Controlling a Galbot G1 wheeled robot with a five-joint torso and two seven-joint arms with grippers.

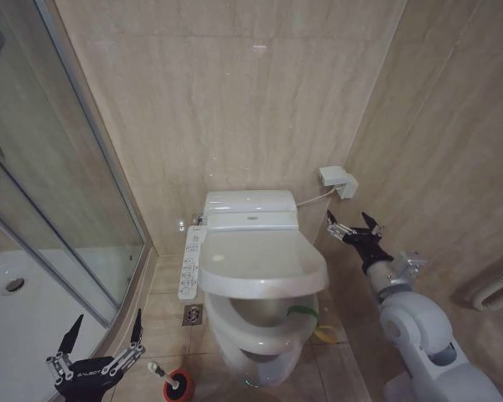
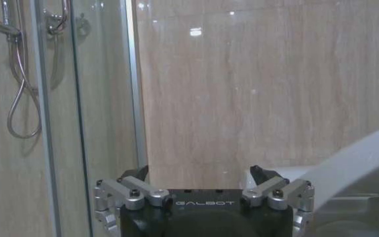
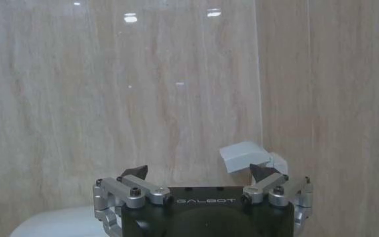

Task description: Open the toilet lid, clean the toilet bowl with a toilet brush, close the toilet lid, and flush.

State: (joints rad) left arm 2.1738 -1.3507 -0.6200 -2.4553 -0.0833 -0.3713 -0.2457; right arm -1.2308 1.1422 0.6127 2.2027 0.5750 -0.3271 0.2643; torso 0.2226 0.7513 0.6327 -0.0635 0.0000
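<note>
The toilet lid [image 1: 264, 261] hangs partly raised over the toilet bowl [image 1: 264, 322]; the toilet brush [image 1: 163, 374] apparently sits unused, near left. Left gripper [image 1: 103, 335] and right gripper [image 1: 352, 224] spread wide, empty.

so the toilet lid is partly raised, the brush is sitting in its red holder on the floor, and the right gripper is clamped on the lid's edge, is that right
Not quite. The right gripper is not on the toilet lid; in the head view it hangs open beside the toilet, apart from the lid and holding nothing. The rest stands: the lid is partly raised and the toilet brush sits in its red holder on the floor.
</note>
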